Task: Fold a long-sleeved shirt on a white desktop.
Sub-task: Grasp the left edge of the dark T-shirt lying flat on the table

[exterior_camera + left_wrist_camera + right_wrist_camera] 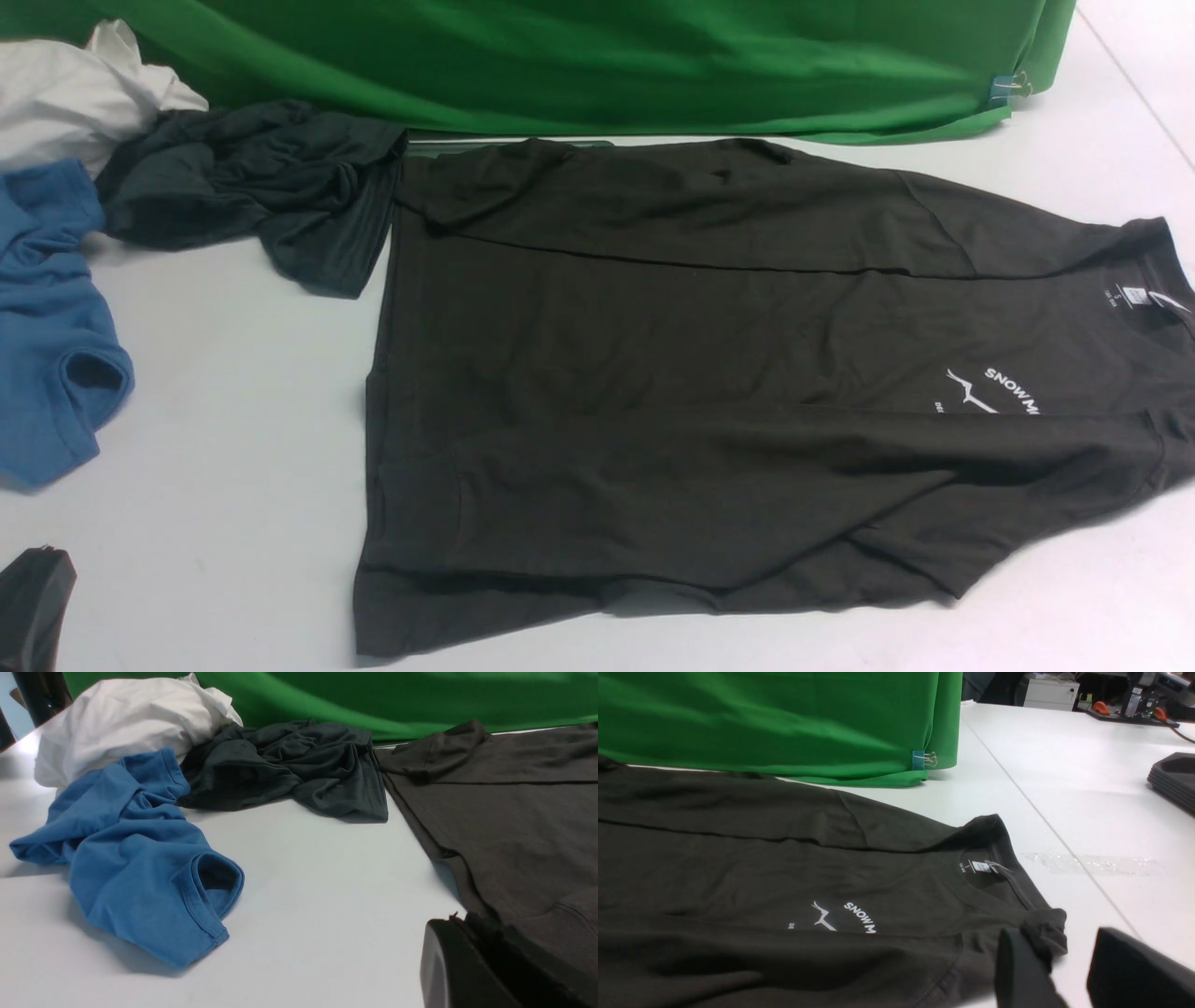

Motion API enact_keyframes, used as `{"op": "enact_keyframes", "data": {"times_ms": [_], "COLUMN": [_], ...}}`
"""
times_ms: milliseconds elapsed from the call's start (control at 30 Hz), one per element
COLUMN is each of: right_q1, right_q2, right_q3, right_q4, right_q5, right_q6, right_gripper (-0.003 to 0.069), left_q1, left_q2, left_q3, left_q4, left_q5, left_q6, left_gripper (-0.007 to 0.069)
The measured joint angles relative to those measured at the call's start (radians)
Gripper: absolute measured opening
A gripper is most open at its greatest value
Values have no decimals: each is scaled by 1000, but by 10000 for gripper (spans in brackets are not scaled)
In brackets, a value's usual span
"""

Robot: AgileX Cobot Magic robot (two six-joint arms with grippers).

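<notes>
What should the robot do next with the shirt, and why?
Probably move the right gripper onto the nearest corner of the shirt and close: both long sides already lie folded in and the jaws stand open beside that corner, so the crosswise fold seems next.

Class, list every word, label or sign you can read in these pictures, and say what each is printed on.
"SNOWM": white print on the shirt, cut off by a fold.
"DE": below it, the rest hidden.
Neck label: print too small to read.
</notes>
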Motion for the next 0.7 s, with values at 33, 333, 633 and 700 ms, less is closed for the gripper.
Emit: {"op": "enact_keyframes", "data": {"times_ms": [33, 333, 633, 700], "right_q1": [0, 0, 0, 0], "right_q2": [0, 0, 0, 0], "right_q3": [0, 0, 0, 0], "right_q4": [0, 0, 0, 0], "right_q5": [0, 0, -39, -102], "right_q6": [0, -1, 10, 43], "right_gripper": [242, 242, 242, 242], "left_q1": [0, 0, 0, 0], "left_q2": [0, 0, 0, 0], "left_q3": [0, 0, 0, 0], "left_q4": [0, 2, 2, 2], "left_q5": [0, 0, -199, -266], "left_q6": [0, 0, 0, 0], "left_gripper": [21, 21, 21, 21]}}
